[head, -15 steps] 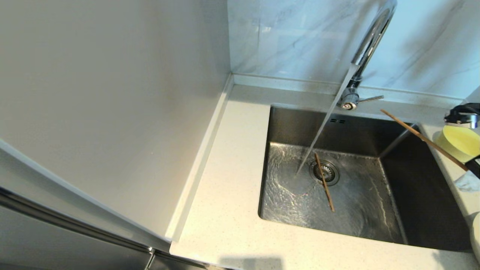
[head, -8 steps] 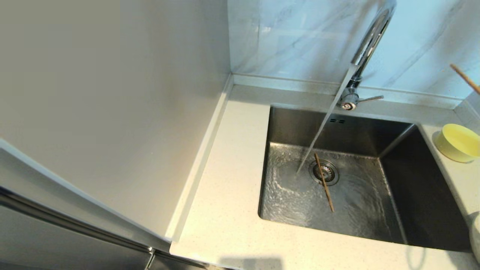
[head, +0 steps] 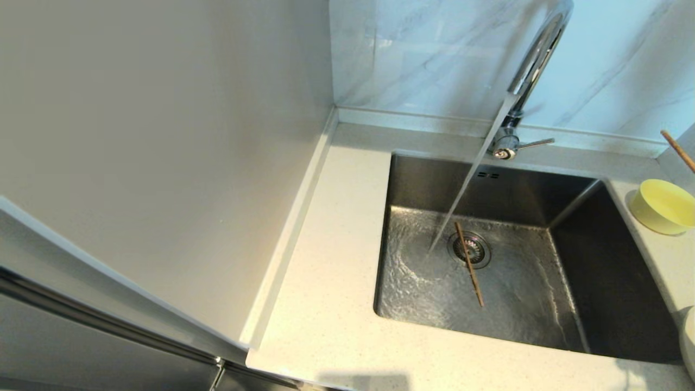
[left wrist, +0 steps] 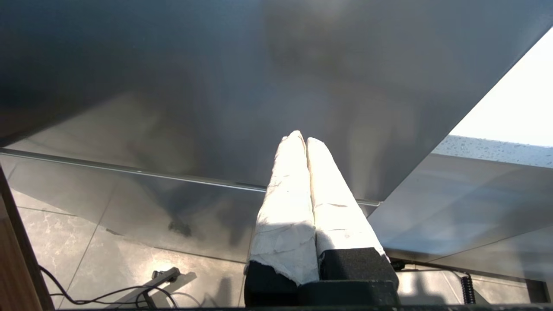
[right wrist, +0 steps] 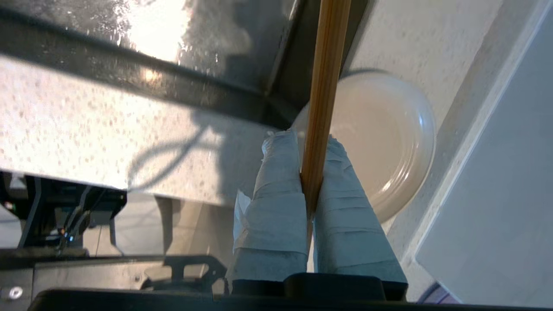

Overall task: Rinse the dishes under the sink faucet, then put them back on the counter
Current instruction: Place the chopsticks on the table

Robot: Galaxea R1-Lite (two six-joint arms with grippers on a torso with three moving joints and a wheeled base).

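- We see the left gripper [left wrist: 301,138] parked below the counter's edge, beside a grey cabinet panel [left wrist: 259,86]; its two wrapped fingers are pressed together with nothing between them.
- The right gripper [right wrist: 312,142] is clamped on one chopstick [right wrist: 325,86]; the wrapped fingers [right wrist: 276,190] pinch it near one end and the stick runs out past the fingertips.
- In the right wrist view the plate [right wrist: 389,142] lies on the counter [right wrist: 129,134] under the held chopstick, just beside the sink's corner.
- In the head view only a sliver of the plate shows at the right edge, near the front of the counter.
- The tip of the held chopstick [head: 677,151] shows at the right edge of the head view, tilted, above the counter behind the bowl; the gripper itself is out of that view.
- The second chopstick [head: 469,265] lies flat on the sink [head: 613,282] floor, one end across the drain strainer [head: 470,250].
- The bowl [head: 663,207] sits on the counter right of the sink, standing upright.
- Water [head: 461,195] streams from the faucet [head: 535,60] and lands on the sink floor just left of the strainer; the floor is rippled with water.
- The lever [head: 535,143] at the faucet's base points right.
- Behind the faucet stands the marble wall [head: 423,54].
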